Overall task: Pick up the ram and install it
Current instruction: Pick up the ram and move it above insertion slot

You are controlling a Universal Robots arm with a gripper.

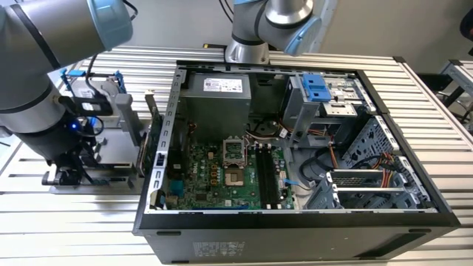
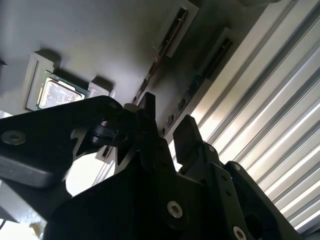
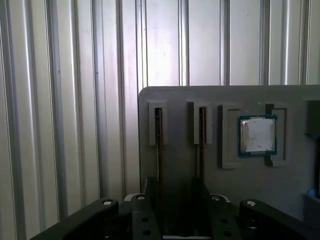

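Nearest the lens in the first wrist view, the pincer (image 3: 175,192) is seen with its two dark fingers (image 3: 150,200) standing apart and nothing gripped between them. Just beyond them, a grey holder plate (image 3: 175,100) is laid on the ribbed metal counter (image 3: 60,100). The ram (image 3: 158,131) is stood on edge in a slot of this plate. A second stick (image 3: 201,131) is set beside it, and a silver CPU chip (image 3: 257,135) is seated in a recess further along.

In the second wrist view the fingers are shown close over the plate. One stick seems to run into the gap between them, though contact cannot be made out.

In the exterior view the pincer is placed over the holder at the exterior view's left. It is well apart from the open computer case (image 1: 296,233), whose black memory slots (image 1: 267,174) are judged unfilled.

The ram is judged light, thin and stiff, yet fragile, with small chips on its faces and a contact edge sunk in the slot. It is best taken by its flat faces near the middle of the exposed edge, so that it can be drawn out straight and not twisted or tilted.
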